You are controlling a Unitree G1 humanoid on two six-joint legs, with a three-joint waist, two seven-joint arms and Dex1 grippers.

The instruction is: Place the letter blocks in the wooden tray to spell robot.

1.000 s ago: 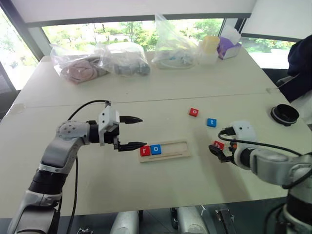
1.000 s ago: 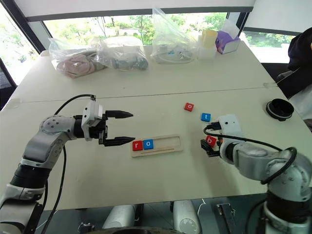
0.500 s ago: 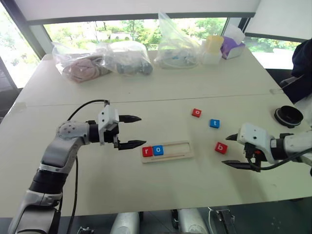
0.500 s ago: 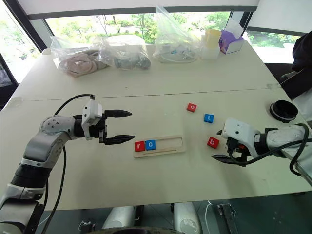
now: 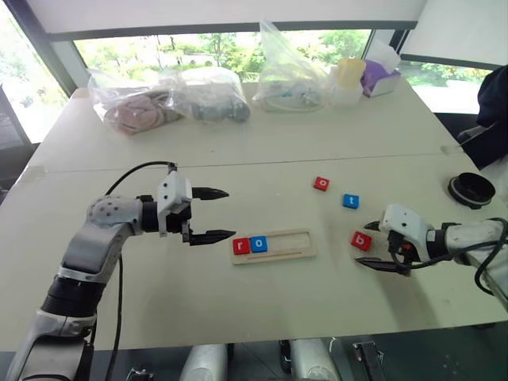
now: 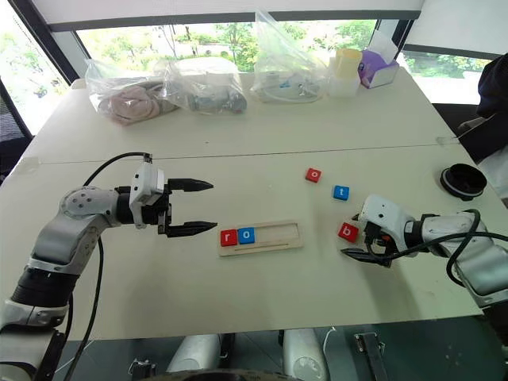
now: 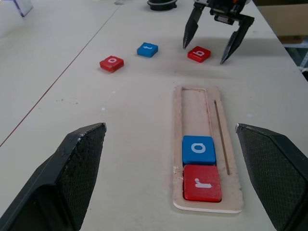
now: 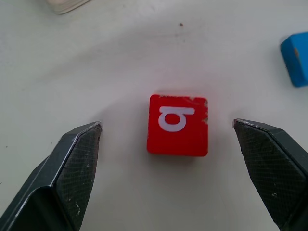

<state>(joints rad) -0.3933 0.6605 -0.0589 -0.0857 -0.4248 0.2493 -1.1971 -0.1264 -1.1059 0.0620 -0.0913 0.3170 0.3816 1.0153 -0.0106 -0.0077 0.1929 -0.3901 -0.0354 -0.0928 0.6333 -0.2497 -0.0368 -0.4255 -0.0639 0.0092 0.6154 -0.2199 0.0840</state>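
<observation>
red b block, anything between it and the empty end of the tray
Nothing: in the left wrist view only bare table separates the red b block from the wooden tray's empty end. The open right gripper straddles the block.

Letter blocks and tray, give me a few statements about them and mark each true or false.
1. The tray holds two blocks. True: the red r and blue o.
2. The red b lies in the tray. False: it lies on the table.
3. The right hand is open around the red b. True.
4. The blue t is gripped by the left hand. False: that hand is open and empty.
</observation>
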